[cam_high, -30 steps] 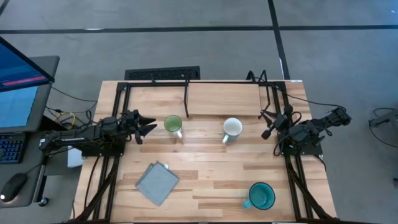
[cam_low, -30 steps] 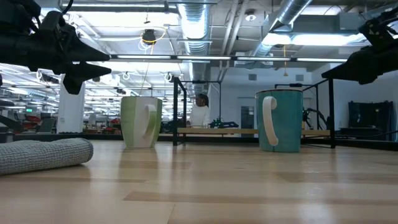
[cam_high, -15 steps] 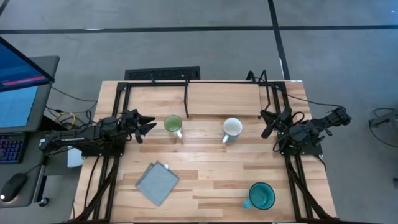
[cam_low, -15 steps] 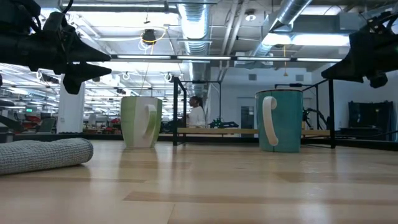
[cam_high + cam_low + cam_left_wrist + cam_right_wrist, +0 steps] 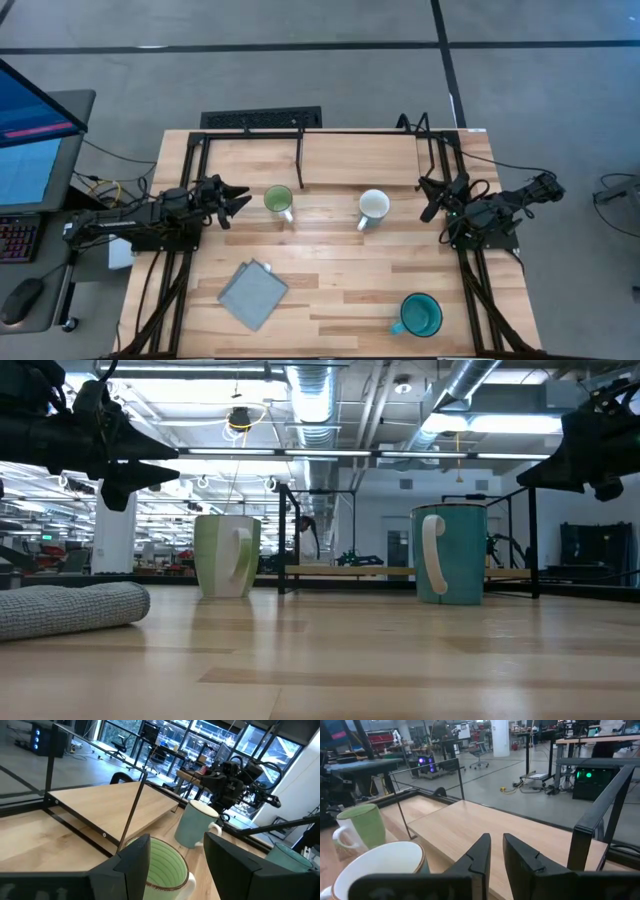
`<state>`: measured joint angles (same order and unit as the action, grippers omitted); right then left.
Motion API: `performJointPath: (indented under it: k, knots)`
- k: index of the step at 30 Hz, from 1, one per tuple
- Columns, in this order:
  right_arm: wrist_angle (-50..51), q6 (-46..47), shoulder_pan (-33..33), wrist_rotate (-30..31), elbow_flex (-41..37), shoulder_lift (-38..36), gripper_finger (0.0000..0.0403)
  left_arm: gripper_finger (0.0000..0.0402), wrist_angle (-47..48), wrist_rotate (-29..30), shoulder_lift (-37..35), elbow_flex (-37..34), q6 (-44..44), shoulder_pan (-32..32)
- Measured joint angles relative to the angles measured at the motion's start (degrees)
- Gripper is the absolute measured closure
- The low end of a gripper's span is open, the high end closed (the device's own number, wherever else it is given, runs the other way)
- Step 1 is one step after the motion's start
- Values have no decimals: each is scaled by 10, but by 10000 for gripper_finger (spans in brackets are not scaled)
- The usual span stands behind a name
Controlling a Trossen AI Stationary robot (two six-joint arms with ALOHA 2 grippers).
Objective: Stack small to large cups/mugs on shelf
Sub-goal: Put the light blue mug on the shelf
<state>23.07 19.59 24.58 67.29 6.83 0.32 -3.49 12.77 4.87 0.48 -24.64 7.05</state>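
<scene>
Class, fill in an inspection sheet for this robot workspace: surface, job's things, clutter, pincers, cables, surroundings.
Surface: wooden table; shelf bare.
Job's things: green mug, white mug and teal mug upright on the table, apart, none on the shelf.
Clutter: grey cloth at the near left.
Pincers: left pincer open beside the green mug; right pincer narrowly open beside the white mug; both empty.
Cables: cables off the table's left.
Surroundings: monitor, keyboard, grey floor.

Glossy, perhaps ceramic mugs [image 5: 374, 208]; pale wood shelf [image 5: 360, 158]; grey cloth [image 5: 252, 294].
</scene>
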Motion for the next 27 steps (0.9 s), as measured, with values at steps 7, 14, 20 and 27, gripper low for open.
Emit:
performJointPath:
  k: [7, 14, 20, 27]
  knots:
    - [0, 0, 0, 0, 0, 0, 329, 225, 0, 2, 0, 0, 16, 0]
    - [0, 0, 0, 0, 0, 0, 329, 225, -2, 2, 0, 0, 3, 0]
    - [0, 0, 0, 0, 0, 0, 329, 225, -74, -29, 19, 4, -36, -1]
    - [3, 0, 0, 0, 0, 0, 329, 225, -142, -57, 142, 92, 79, -1]
